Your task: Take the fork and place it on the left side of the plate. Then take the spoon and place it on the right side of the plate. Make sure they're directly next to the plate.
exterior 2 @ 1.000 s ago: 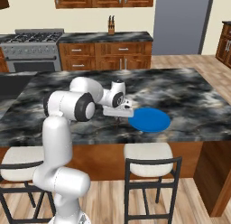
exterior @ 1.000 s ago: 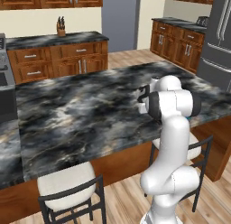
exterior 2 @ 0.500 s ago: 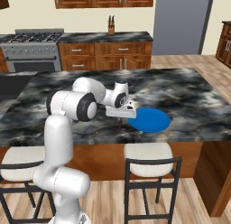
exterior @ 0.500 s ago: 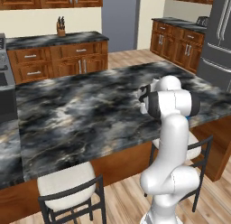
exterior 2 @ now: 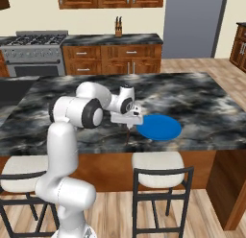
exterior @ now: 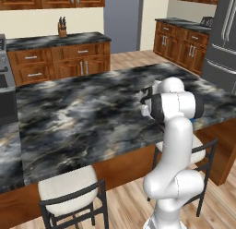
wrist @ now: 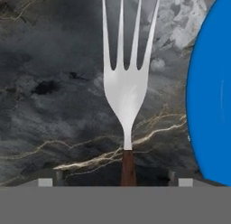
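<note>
Claw [exterior 2: 129, 123] apparently open around the fork's dark handle, low over the worktop [wrist: 54, 110] just left of the blue plate [wrist: 212, 96]; probably light, stiff, slippery, best held mid-handle.

text check | didn't spot any readable words, labels, brands or numbers anywhere | all three views looked totally unmarked

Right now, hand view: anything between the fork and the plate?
Nothing. In the hand view, bare dark marble counter runs between the fork and the blue plate at the right edge; they are apart, not touching.
</note>
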